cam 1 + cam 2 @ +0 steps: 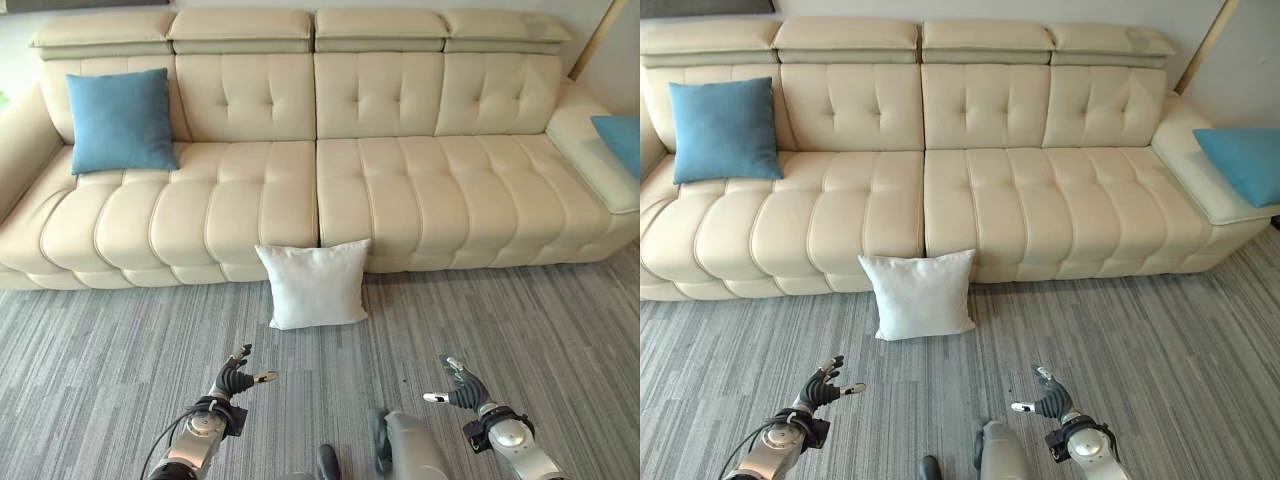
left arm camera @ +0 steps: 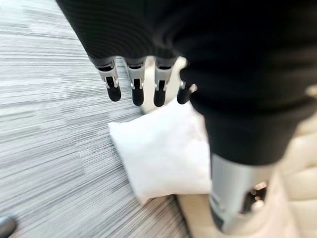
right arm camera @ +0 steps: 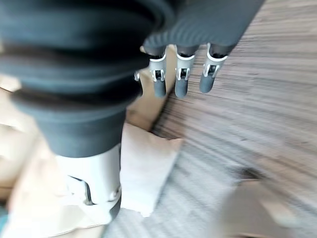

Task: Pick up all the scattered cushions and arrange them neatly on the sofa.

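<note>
White cushion (image 1: 314,283) leaned on sofa (image 1: 240,200) front, on carpet. Left hand (image 1: 238,377), right hand (image 1: 458,387) released, empty. Best: approach square, grab both side edges.

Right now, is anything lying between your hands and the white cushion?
No: left eye view shows only carpet between left hand, right hand and white cushion.

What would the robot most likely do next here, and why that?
Probably reach both hands forward and down to the white cushion. It stands on the grey carpet, leaning against the sofa front, so it appears to be the one still off the sofa. The left hand and right hand are open, hold nothing, and sit short of it on either side.
</note>
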